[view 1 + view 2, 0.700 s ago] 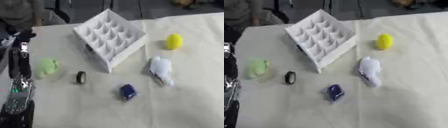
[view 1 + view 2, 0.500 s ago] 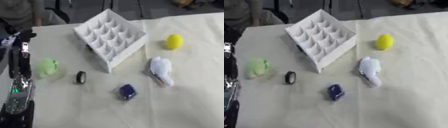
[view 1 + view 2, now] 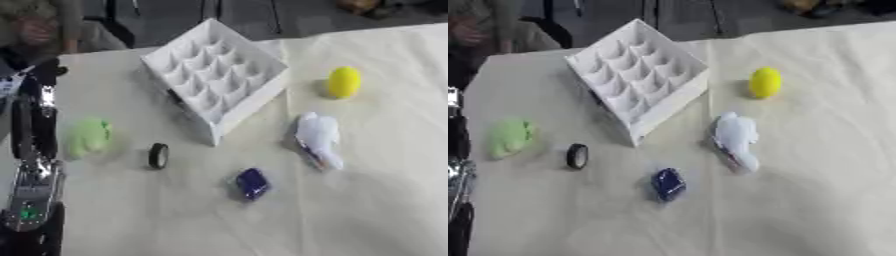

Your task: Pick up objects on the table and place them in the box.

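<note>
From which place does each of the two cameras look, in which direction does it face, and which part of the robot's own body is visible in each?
Left eye view: sits in the robot's head and looks down at the table; the robot's left arm runs along the left edge, its hand visible.
Right eye view: sits beside it in the head, same downward look, shifted slightly; only a sliver of that arm shows at the left edge.
Shared: the white box with empty compartments, yellow object, white object, blue object, black ring and green object.

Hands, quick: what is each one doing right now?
Left hand: arm shows at the left edge, hand open and still above the table.
Right hand: not in view.
</note>
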